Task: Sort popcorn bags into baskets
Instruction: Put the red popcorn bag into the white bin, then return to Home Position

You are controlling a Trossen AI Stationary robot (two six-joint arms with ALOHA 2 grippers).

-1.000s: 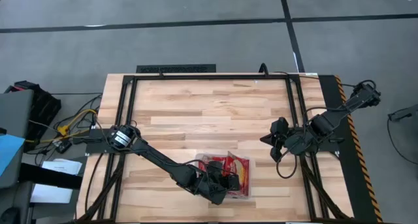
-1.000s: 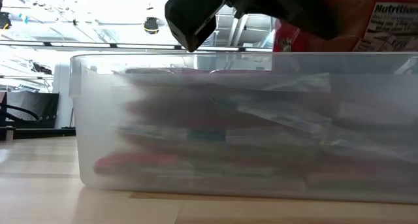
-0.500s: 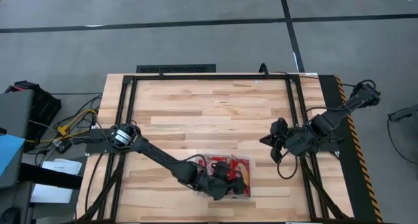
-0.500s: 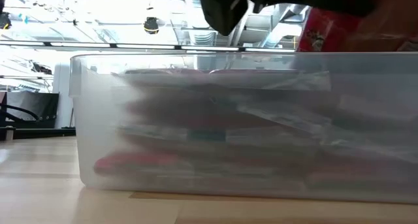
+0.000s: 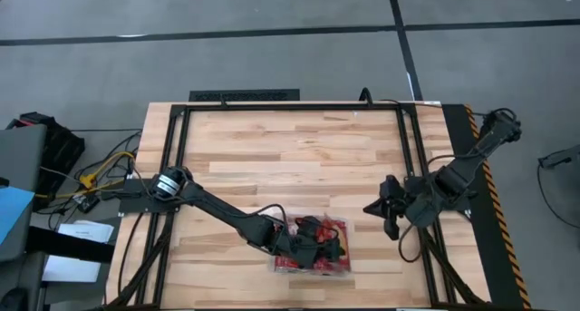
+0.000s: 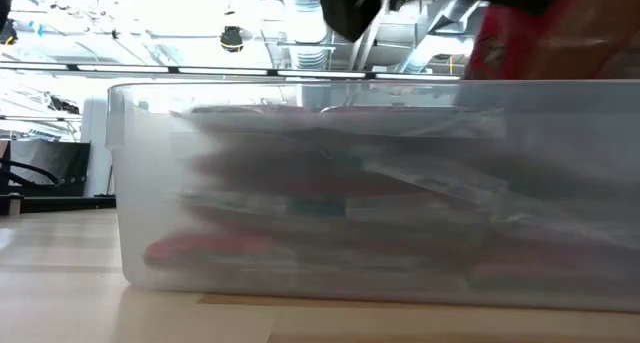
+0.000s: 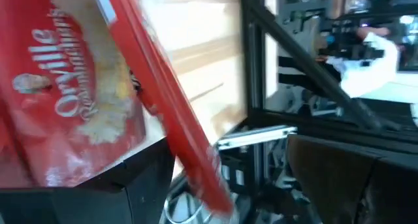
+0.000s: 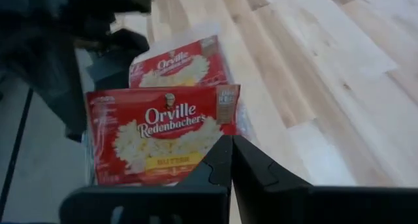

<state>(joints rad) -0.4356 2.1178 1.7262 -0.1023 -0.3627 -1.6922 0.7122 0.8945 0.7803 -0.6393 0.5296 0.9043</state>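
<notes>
Red popcorn bag (image 5: 337, 231) half hidden by left pincer (image 5: 317, 243).

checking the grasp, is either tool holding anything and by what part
The left tool is letting go of a popcorn bag, over the bin. The right tool holds nothing.

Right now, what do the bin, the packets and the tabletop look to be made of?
Bin: translucent plastic, lightly frosted; the stacked red packets show blurred through its wall.
Popcorn packets: glossy printed film or paper wrap, hard to tell which; there is sheen on the print.
Tabletop: pale wood planks with visible grain and seams, smooth finish.
</notes>
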